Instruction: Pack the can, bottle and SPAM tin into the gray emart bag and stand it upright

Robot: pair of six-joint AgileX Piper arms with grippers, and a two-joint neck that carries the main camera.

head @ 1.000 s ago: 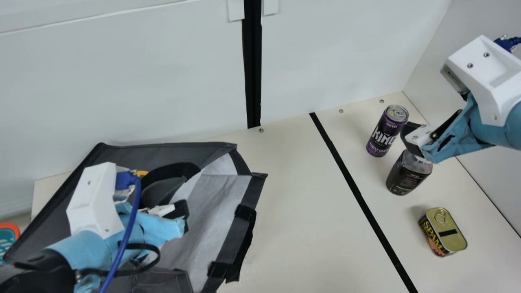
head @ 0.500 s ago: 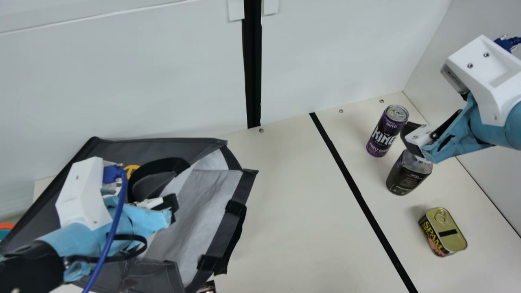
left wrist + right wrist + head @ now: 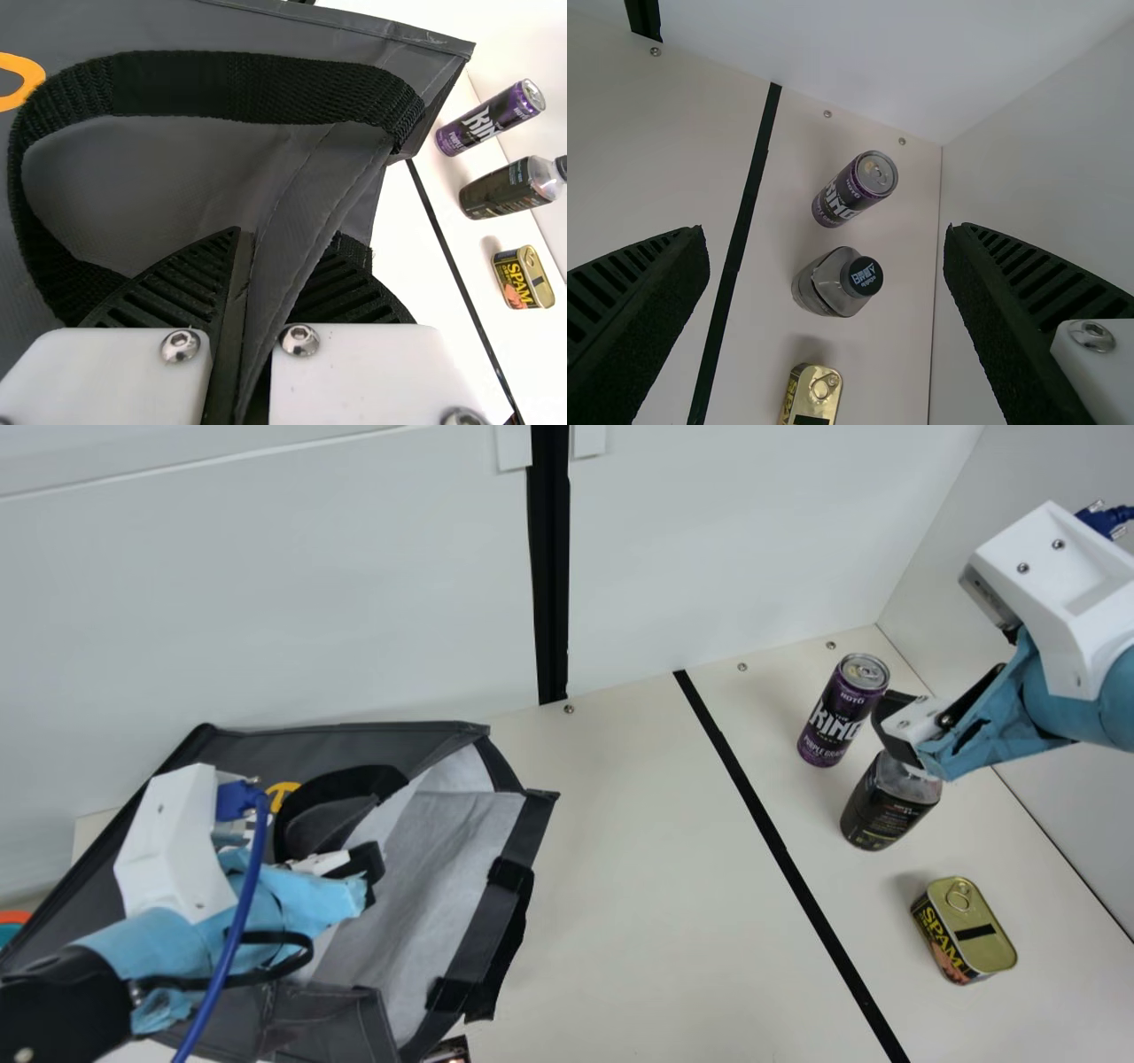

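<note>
While the left end effector (image 3: 282,246) is closed on a thin fold of the gray emart bag (image 3: 372,741), the right end effector (image 3: 826,232) is spread wide above the bottle (image 3: 886,806), holding nothing. The bag should be light and floppy, so a pinch on its seamed edge would steer it best, clear of the looped strap (image 3: 229,84). On the counter (image 3: 638,868), the bottle stands between the can (image 3: 833,722) and the SPAM tin (image 3: 983,934). The bottle probably gives a little; take it round the labelled body. The can looks smooth and slippery, best gripped mid-height; the tin, squat and dense, wants a squeeze across its narrow width.
</note>
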